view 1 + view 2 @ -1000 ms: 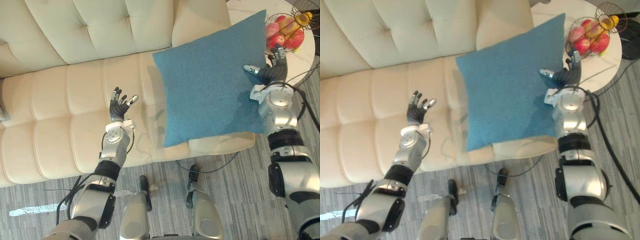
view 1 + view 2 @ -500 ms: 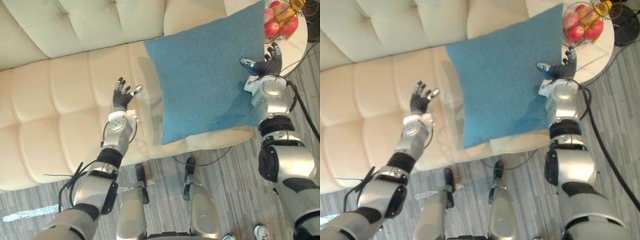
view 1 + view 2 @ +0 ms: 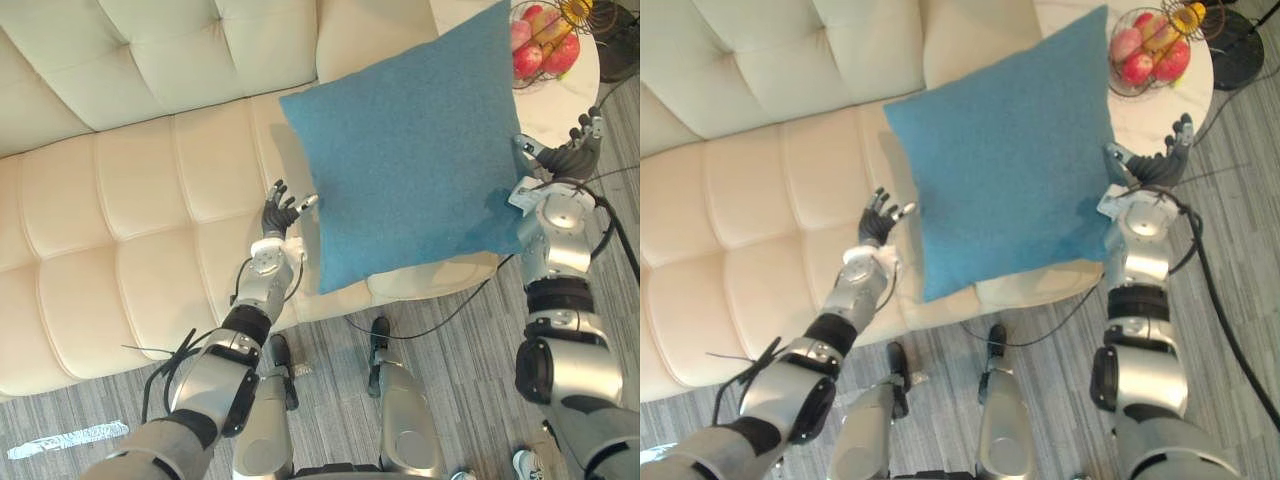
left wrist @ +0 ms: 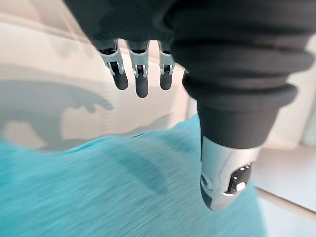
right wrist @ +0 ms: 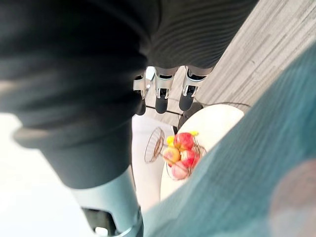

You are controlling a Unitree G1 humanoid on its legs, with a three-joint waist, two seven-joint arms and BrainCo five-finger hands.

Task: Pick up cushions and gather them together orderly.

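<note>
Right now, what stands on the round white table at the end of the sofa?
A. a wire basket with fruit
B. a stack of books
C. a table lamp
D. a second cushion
A: a wire basket holding red and yellow fruit stands on the round white table, just past the blue cushion.

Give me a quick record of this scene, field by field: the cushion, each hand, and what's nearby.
cushion: blue cushion, tilted, over the right end of the cream sofa
left hand: left hand open, fingers straight, at the cushion's left edge
right hand: right hand open, at the cushion's right edge
nearby: fruit basket on a round white side table
cushion resting on seat: yes
</note>
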